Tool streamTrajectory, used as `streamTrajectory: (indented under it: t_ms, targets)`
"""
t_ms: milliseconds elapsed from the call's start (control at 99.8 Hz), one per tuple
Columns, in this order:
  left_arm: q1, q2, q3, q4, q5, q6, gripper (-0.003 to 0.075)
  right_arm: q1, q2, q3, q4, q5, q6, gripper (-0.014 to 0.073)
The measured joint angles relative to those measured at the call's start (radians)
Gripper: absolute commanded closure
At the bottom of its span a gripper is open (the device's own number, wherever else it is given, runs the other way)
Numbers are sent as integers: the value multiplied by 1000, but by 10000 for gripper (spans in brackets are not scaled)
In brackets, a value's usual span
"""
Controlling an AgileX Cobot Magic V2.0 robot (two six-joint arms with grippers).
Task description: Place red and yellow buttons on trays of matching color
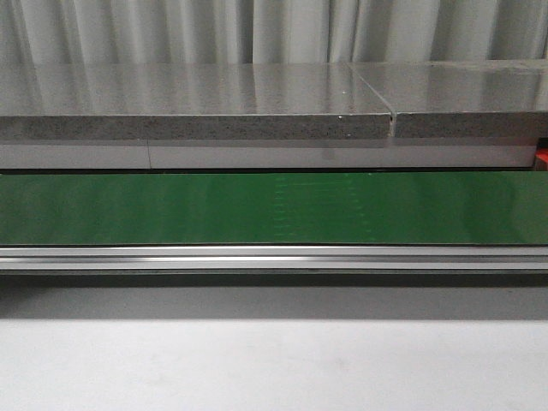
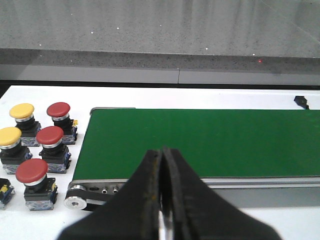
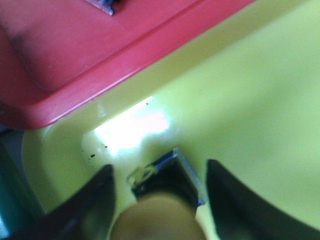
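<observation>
A: Front view: green conveyor belt (image 1: 274, 208) across the middle, aluminium rail below, grey stone-look shelf (image 1: 197, 103) above. No arm or button visible here.

B: Left wrist view: black left gripper (image 2: 162, 165) with jaws pressed together, holding nothing, above the near edge of the belt (image 2: 210, 142). At 9 o'clock from the fingertips, on the white table (image 2: 45, 220), a cluster of mushroom-head push buttons: three red-capped buttons (image 2: 50, 135) and two yellow-capped buttons (image 2: 22, 111), upright, close together, just beside the belt's end roller.

A: Right wrist view: black right gripper (image 3: 160, 200) with jaws spread wide on either side of a yellow-capped button on a dark base (image 3: 162, 200). Contact between fingers and button not discernible. Button resting in the glossy yellow plastic tray (image 3: 250, 100), near a corner. Red plastic tray (image 3: 100, 45) directly adjacent at 11 o'clock, rim touching or overlapping the yellow tray's rim.
</observation>
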Motion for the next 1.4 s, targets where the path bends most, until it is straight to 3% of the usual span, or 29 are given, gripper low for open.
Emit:
streamTrajectory:
  t_ms: [70, 311, 541, 912, 1233, 1333, 1403]
  targets:
    - [0, 0, 0, 0, 0, 0, 739, 0, 0, 0, 4, 0, 0, -73]
    - [0, 0, 0, 0, 0, 0, 739, 9, -41, 0, 22, -10, 0, -71]
    - [0, 0, 0, 0, 0, 0, 739, 93, -183, 0, 22, -45, -4, -71]
    - [0, 0, 0, 0, 0, 0, 739, 342, -476, 0, 22, -46, -108, -71]
    - [0, 0, 0, 0, 0, 0, 739, 543, -685, 11, 23, 62, -189, -70]
    - [0, 0, 0, 0, 0, 0, 739, 547, -768, 50, 23, 72, -191, -26]
    - [0, 0, 0, 0, 0, 0, 739, 548, -825, 90, 23, 77, -191, 50]
